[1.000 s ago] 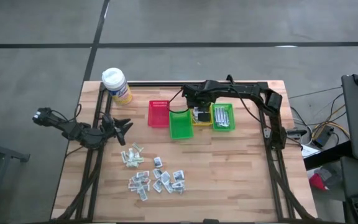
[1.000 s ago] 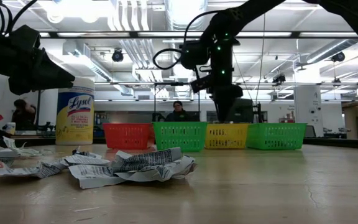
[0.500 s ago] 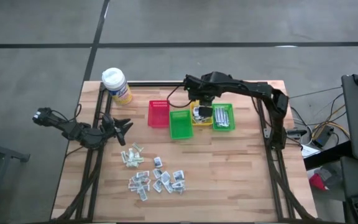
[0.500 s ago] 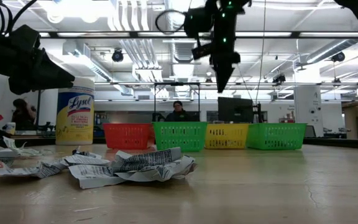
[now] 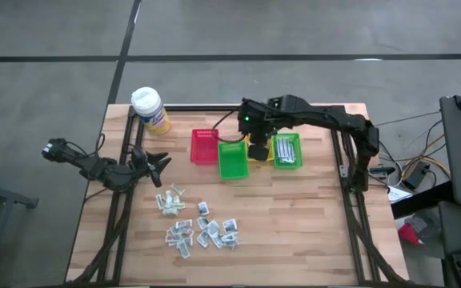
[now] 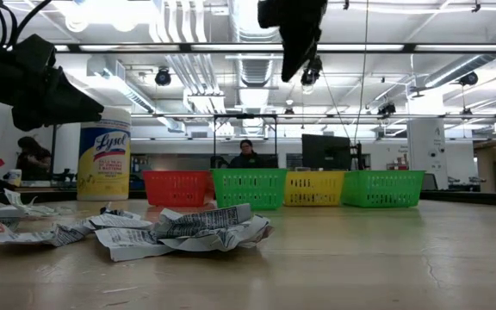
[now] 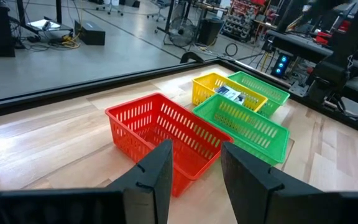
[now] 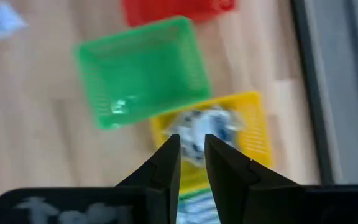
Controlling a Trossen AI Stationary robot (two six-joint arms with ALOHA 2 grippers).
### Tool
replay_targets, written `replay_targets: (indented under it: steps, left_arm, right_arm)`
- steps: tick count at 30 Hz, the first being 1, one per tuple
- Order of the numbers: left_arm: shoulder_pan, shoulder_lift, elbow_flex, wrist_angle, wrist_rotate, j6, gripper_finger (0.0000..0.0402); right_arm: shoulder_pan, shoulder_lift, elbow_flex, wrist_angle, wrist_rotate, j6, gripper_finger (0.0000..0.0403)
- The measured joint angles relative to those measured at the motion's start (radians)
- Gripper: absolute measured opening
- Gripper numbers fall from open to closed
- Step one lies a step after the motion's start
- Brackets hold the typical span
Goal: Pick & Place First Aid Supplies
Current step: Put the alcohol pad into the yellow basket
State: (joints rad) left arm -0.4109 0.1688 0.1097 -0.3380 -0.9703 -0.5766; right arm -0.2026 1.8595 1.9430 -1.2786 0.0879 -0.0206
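Where the high view shows the first aid packets [image 5: 198,226] strewn on the near table, well apart from the bins, they look light, thin and crinkly, best pinched at an edge. In the left wrist view the left gripper [image 7: 194,163] is parted, empty. In the right wrist view the right gripper [image 8: 191,154] hangs over the yellow bin [image 8: 253,124], fingers narrowly apart, holding nothing.

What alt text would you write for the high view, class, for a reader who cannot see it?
The right tool hangs over the yellow bin, in a row with a red bin and two green bins. Packets lie scattered on the wooden table; the left tool waits nearby.
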Motion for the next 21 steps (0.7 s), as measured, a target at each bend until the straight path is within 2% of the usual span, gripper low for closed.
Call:
replay_targets:
  steps: [8,21]
  left_arm:
    - [0.000,0.000,0.000,0.000,0.002,-0.001,0.0131]
    - [0.000,0.000,0.000,0.000,0.004,-0.033,0.0131]
  right_arm:
    - [0.148,0.000,-0.009,0.005,-0.016,0.090,0.0079]
    - [0.371,0.001,-0.043,0.066,-0.012,0.147,0.0057]
